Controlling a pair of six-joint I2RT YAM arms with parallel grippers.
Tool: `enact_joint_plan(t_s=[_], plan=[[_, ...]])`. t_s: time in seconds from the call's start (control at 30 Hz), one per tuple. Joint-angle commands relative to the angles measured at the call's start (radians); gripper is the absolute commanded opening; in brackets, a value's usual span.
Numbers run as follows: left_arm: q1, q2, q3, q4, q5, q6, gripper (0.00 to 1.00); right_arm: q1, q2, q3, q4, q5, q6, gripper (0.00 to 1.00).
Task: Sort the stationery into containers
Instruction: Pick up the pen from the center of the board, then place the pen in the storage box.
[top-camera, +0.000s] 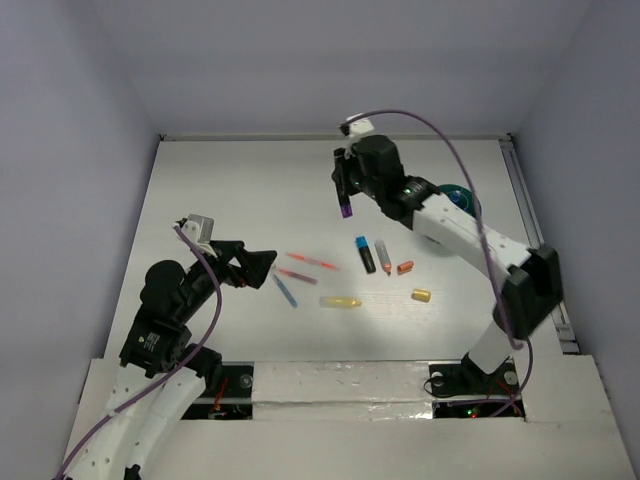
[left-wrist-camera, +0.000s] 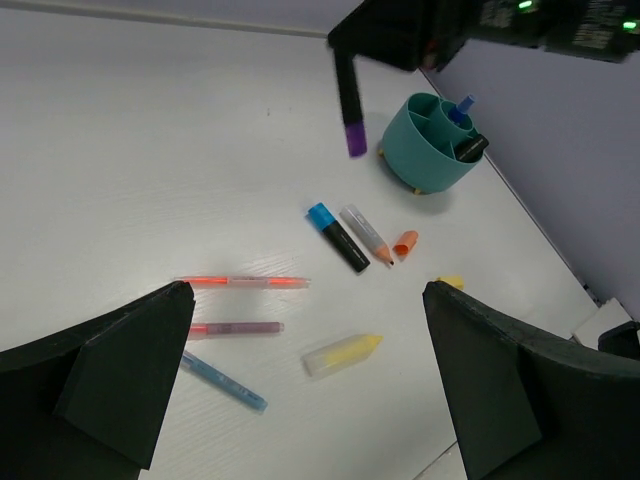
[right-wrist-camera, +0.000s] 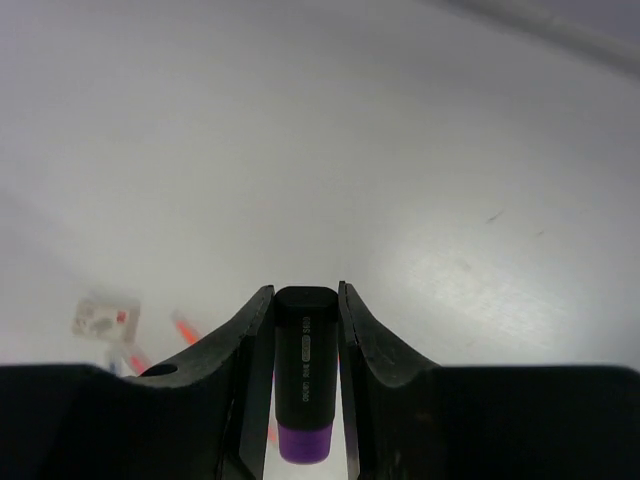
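Note:
My right gripper is shut on a black marker with a purple cap, which hangs upright above the table, left of the teal cup. That cup holds a blue and a black pen. My left gripper hovers open and empty over the loose stationery: an orange pen, a purple pen, a blue pen, a yellow highlighter, a blue-capped black marker and a grey marker.
An orange cap and a yellow cap lie loose to the right of the markers. The right arm partly covers the cup in the top view. Grey walls close in the white table on three sides.

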Motion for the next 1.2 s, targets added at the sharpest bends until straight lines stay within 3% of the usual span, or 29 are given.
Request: enact_joint_plan(t_s=[0.0,0.2,0.37,0.43,0.5,0.6,0.7,1.17], plan=[[0.006,0.007,-0.003,0.058,0.009,0.0,0.99,-0.004,-0.19,-0.228,0.441,0.224,0.037,0.09],[0.006,-0.002,-0.003,0.058,0.009,-0.001,0.99,-0.013,-0.501,-0.564,0.83,0.566,0.0,0.08],[0.006,-0.007,-0.003,0.058,0.009,-0.001,0.99,-0.067,-0.643,-0.806,1.198,0.762,-0.208,0.07],[0.006,-0.008,-0.003,0.056,0.009,-0.001,0.99,-0.1,-0.693,-0.857,1.258,0.8,-0.225,0.07],[0.006,-0.008,-0.003,0.056,0.009,-0.001,0.99,-0.172,-0.724,-0.908,1.255,0.811,-0.205,0.06],[0.006,-0.008,-0.003,0.058,0.01,0.0,0.99,-0.301,-0.772,-0.924,1.059,0.808,-0.052,0.07],[0.006,-0.01,-0.003,0.058,0.013,0.0,0.99,-0.393,-0.778,-0.933,0.981,0.805,0.059,0.08],[-0.014,-0.024,0.0,0.052,0.001,0.0,0.99,-0.507,-0.632,-0.997,0.952,0.742,0.209,0.08]])
